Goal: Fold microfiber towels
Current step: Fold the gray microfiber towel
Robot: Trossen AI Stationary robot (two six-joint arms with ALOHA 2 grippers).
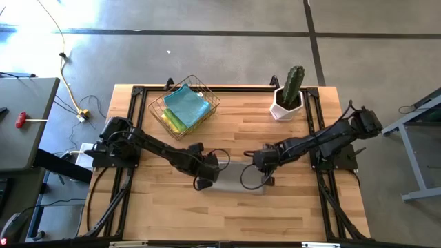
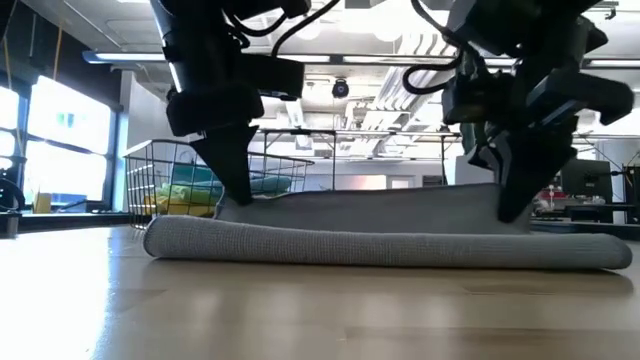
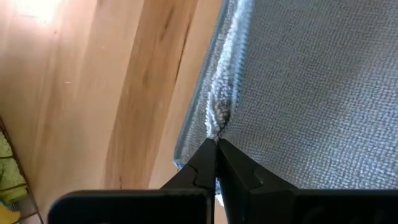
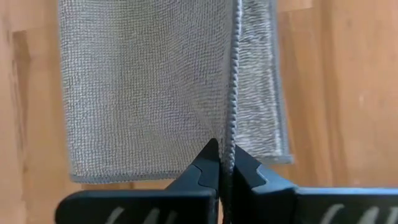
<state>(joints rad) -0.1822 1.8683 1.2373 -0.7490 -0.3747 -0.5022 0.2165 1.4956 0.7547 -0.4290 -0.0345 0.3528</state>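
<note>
Grey microfiber towel (image 1: 238, 176) lay near the table's (image 1: 289, 207) front-middle, mid-fold. Left gripper (image 3: 216, 144) and right gripper (image 4: 226, 149) each stood clamped on a lifted edge. Next, likely: let go of both edges. Farther back, a wire basket (image 1: 205, 95) held more towels (image 1: 186, 107).

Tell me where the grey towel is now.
In the high view the grey towel lies on the table's near middle, between the left end effector and right end effector, both shut on its edges.
</note>
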